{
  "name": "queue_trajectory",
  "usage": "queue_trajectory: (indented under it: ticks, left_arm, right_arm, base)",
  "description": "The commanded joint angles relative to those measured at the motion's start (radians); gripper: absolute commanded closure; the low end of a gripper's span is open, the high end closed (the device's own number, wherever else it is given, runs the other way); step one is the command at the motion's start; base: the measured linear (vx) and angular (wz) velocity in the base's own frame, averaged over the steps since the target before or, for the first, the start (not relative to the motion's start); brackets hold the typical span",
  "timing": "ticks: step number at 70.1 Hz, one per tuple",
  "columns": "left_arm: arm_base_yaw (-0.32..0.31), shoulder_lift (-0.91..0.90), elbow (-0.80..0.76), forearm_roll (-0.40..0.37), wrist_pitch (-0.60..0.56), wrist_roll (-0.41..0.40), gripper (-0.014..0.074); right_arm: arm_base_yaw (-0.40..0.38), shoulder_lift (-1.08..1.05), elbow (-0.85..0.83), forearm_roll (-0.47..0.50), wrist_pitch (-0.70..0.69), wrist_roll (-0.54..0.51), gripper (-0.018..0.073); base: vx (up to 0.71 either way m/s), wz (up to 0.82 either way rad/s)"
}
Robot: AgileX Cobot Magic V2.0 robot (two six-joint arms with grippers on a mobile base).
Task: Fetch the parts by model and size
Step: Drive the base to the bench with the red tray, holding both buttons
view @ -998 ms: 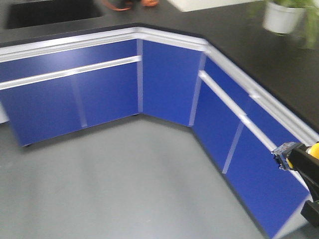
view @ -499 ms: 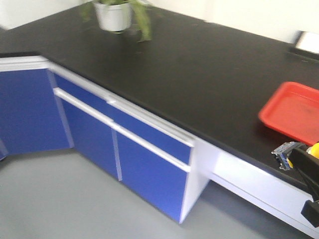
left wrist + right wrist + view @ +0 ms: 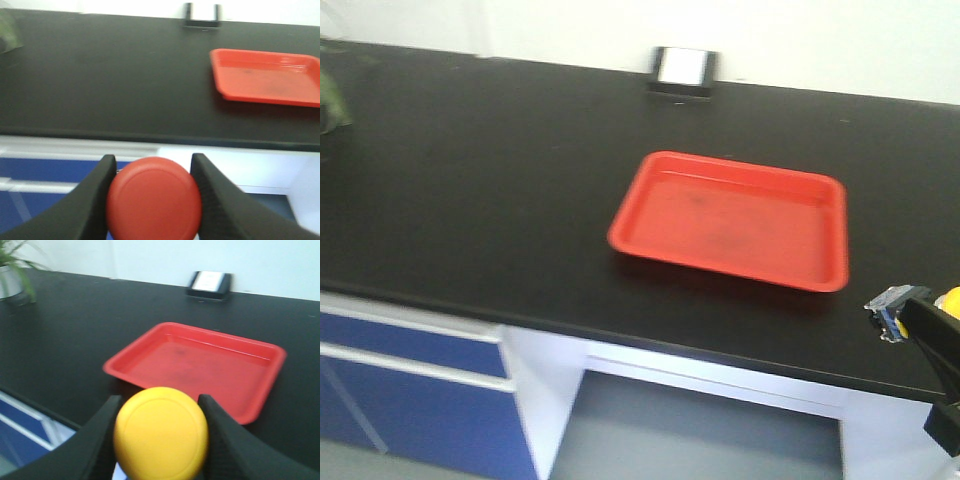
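Observation:
In the left wrist view my left gripper (image 3: 153, 165) is shut on the red-capped part (image 3: 153, 200), whose round cap faces the camera between the two black fingers. The right wrist view has my right gripper (image 3: 160, 401) shut on the yellow-capped part (image 3: 161, 434), held just in front of the near rim of an empty red tray (image 3: 200, 365). At the front view's right edge a sliver of the yellow cap (image 3: 951, 299) and its bluish base (image 3: 888, 306) show, above the counter's front edge. The collars and bases are otherwise hidden.
The red tray (image 3: 735, 218) lies on a black countertop (image 3: 470, 180). A small black-and-white holder (image 3: 682, 72) stands by the back wall. A potted plant (image 3: 10, 270) is far left. Below the counter are blue cabinet fronts (image 3: 410, 400) and an open bay (image 3: 700, 430).
The front view has swung from the blue corner cabinets along the counter; the red tray now sits in front. The yellow-capped part stays in the right gripper at the frame's right edge.

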Motion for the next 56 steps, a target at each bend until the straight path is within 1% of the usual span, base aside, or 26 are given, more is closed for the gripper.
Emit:
queue_trajectory:
  ticks: [1, 16, 28, 40, 56]
  left_arm:
    - [-0.004, 0.020, -0.020, -0.001, -0.081, 0.000, 0.0603]
    - [-0.004, 0.020, -0.020, -0.001, -0.081, 0.000, 0.0603]
    - [-0.004, 0.020, -0.020, -0.001, -0.081, 0.000, 0.0603]
    - [-0.004, 0.020, -0.020, -0.001, -0.081, 0.000, 0.0603]
    - [-0.004, 0.020, -0.020, -0.001, -0.081, 0.000, 0.0603]
  right_arm:
    - [-0.001, 0.007, -0.031, -0.007, -0.084, -0.005, 0.0569]
    - [-0.001, 0.007, -0.031, -0.007, -0.084, -0.005, 0.0569]
    - [-0.001, 0.007, -0.031, -0.007, -0.084, -0.005, 0.0569]
    - [-0.001, 0.007, -0.031, -0.007, -0.084, -0.005, 0.0569]
    - [-0.001, 0.007, -0.031, -0.007, -0.084, -0.005, 0.0569]
  base:
    - [0.13, -0.73]
    - [0.14, -0.65]
    - [0.16, -0.45]
    - [0.18, -0.23]
    - [0.16, -0.07]
